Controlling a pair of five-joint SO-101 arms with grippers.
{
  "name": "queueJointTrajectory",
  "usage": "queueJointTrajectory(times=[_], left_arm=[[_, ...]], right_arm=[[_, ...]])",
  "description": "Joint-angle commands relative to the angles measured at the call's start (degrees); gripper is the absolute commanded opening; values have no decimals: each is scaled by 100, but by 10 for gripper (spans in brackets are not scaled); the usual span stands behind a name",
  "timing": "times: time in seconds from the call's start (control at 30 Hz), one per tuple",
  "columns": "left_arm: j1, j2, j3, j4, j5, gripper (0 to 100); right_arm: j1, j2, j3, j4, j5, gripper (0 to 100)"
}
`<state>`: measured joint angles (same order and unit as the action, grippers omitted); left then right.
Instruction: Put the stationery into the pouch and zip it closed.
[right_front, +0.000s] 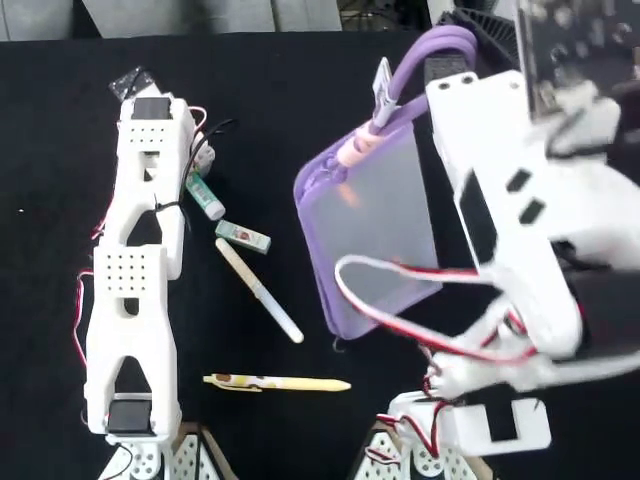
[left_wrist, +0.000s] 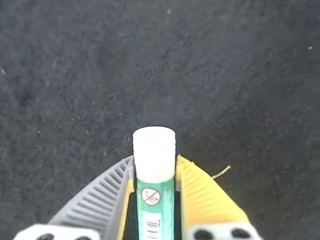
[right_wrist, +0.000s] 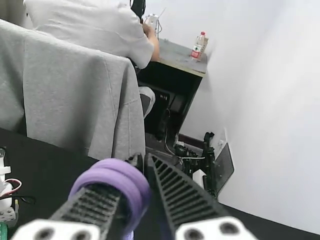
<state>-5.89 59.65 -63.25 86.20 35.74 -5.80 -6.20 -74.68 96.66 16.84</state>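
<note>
My left gripper (left_wrist: 154, 161) is shut on a green glue stick (left_wrist: 154, 170) with a white cap, held low over the black table. In the high view the glue stick (right_front: 206, 197) pokes out beside the left arm (right_front: 140, 250). My right gripper (right_wrist: 143, 160) is shut on the thick purple loop (right_wrist: 112, 187) of the pouch. The translucent purple pouch (right_front: 375, 230) hangs tilted from that loop (right_front: 430, 50) at the table's middle right, under the right gripper (right_front: 442, 62). Its zipper end with a pink bead (right_front: 352, 152) faces the back.
A small green eraser box (right_front: 242, 236), a white pen (right_front: 258, 290) and a yellow pen (right_front: 277, 382) lie on the black table (right_front: 270, 100) between the arms. The dark ribbed shape at the back right is my right gripper's own fingers.
</note>
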Motion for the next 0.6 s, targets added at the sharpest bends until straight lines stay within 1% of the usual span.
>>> queueJointTrajectory(times=[0.0, 0.13, 0.23, 0.3, 0.4, 0.57], left_arm=[[13, -185, -840, 281, -79, 30], [242, -273, -2114, 941, -97, 30], [453, -290, -3354, 1327, -105, 30], [602, -580, -3196, 1169, -79, 29], [796, -1345, -3204, 1204, -79, 29], [1024, -2382, -3231, 1187, -79, 29]], right_arm=[[-105, -488, 13, 123, 97, 11], [-167, -690, 31, 185, 114, 11], [-527, -804, 13, 325, 123, 11], [-800, -857, 31, 378, 211, 11], [-1108, -936, 207, 422, 501, 11], [-1134, -1042, 664, 413, 1020, 11]])
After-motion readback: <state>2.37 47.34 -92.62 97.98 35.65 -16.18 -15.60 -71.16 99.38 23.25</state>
